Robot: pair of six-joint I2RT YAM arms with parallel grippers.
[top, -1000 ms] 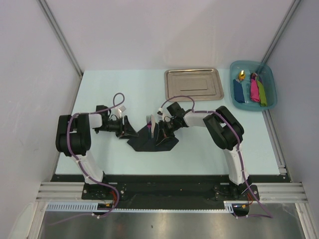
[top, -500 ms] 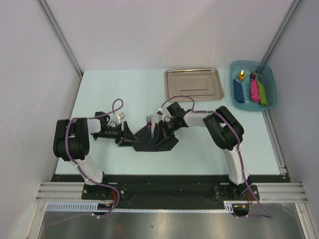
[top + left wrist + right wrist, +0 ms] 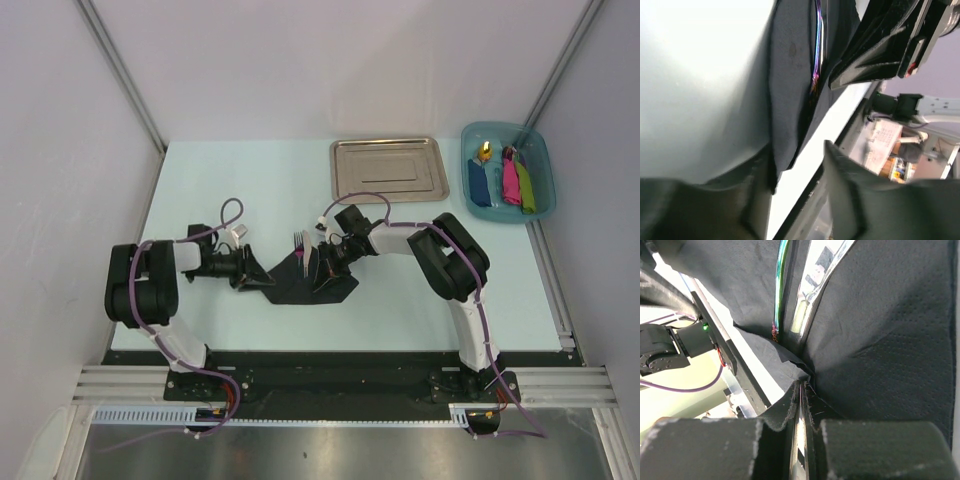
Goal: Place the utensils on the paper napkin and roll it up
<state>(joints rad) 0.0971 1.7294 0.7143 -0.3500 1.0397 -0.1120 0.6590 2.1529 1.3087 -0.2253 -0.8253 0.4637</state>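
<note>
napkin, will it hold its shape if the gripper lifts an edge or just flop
Likely floppy: the napkin creases and drapes in folds where the right gripper pinches it. Probably very light and thin, so its raised flaps may sag once released. Its matte, textured surface suggests it won't slip easily.

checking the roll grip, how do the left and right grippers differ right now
The right gripper is shut, pinching a fold of the paper napkin; the left gripper is open, the napkin's edge beside one finger. The right works near the napkin's middle, the left at its left corner. Both sit low.
</note>
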